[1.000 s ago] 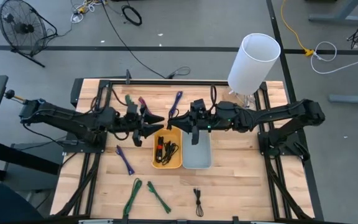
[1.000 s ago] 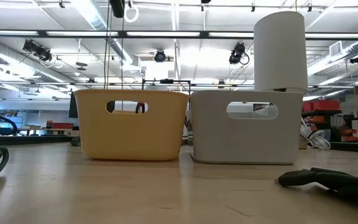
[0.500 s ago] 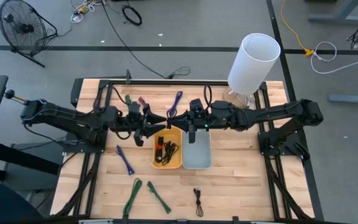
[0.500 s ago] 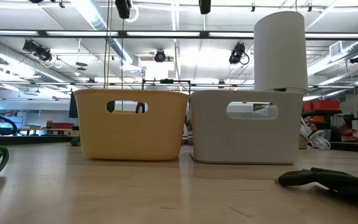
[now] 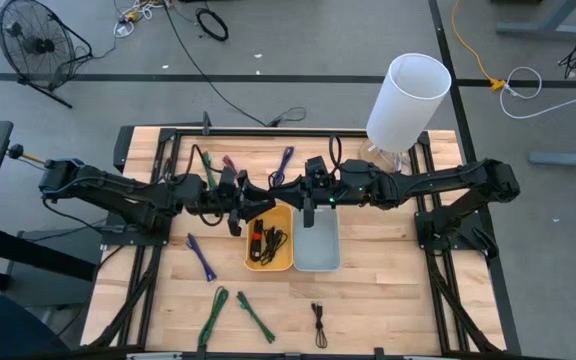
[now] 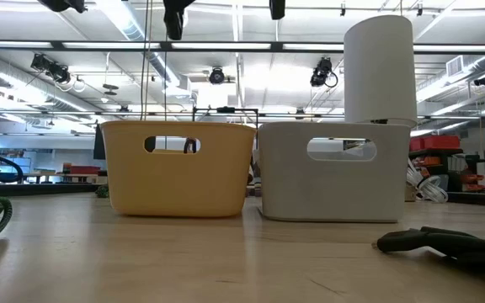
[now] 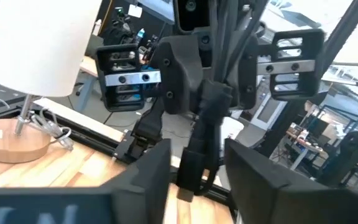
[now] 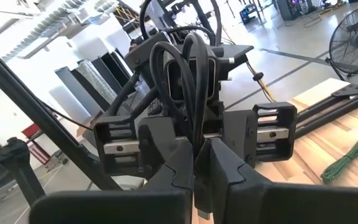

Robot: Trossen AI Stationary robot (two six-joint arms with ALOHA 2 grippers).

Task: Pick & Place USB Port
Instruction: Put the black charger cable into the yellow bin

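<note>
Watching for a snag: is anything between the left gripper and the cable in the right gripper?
Nothing visible does. The cable hangs from the shut right gripper, straight ahead of the open left gripper.

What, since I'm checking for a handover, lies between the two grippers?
A black cable. The right gripper pinches it, and the left gripper faces it with open fingers either side of the cable. Both wrist views show this.

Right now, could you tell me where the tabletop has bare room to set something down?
Free: the right front of the wooden table, beyond the small black cable and in front of the grey bin. Crowded: the middle, where both end effectors meet above the yellow bin; green cables clutter the left front.
</note>
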